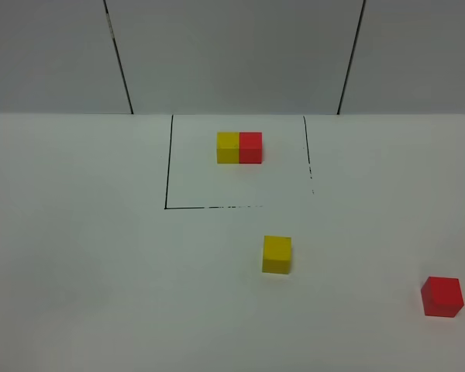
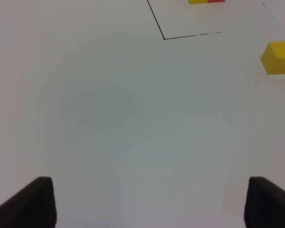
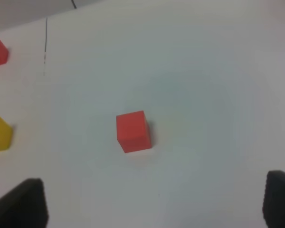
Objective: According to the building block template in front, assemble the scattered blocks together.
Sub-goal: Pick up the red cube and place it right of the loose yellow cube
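My right gripper is hanging spread wide and empty, facing the red block, well apart from the yellow block nearer the template, so I am planning to centre and square on its faces before closing.

You have the template pair at upper centre, inside the marked outline, cubes touching side by side. One loose block sits below the outline, right of centre; the other loose block lies well apart, at lower right
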You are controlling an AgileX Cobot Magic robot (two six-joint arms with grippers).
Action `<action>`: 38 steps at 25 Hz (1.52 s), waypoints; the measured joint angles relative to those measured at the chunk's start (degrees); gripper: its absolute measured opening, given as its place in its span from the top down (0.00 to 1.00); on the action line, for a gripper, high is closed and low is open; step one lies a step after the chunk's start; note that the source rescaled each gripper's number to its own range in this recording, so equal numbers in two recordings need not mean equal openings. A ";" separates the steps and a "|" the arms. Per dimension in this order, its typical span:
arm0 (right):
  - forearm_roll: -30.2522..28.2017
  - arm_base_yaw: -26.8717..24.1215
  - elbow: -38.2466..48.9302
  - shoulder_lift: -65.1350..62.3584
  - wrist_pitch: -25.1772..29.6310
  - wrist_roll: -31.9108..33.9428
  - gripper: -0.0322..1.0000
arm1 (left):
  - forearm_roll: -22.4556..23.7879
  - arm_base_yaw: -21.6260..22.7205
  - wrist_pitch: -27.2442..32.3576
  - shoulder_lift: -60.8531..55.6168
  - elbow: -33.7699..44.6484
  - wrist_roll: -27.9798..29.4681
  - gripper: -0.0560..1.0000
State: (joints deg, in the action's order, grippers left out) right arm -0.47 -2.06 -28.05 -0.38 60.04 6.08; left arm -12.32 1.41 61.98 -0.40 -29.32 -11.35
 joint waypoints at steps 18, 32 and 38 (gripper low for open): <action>0.00 0.00 0.00 0.00 0.00 0.00 0.19 | 0.00 0.00 0.00 -0.01 0.00 0.00 0.06; 0.00 0.00 0.00 0.00 0.00 0.00 0.19 | 0.00 0.00 0.00 -0.01 0.00 0.00 0.06; 0.00 0.00 0.00 0.00 0.00 0.00 0.19 | 0.00 0.00 0.00 -0.01 0.00 0.00 0.06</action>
State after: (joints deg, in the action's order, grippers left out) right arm -0.47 -2.06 -28.05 -0.38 60.04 6.08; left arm -12.32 1.41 61.98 -0.41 -29.32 -11.35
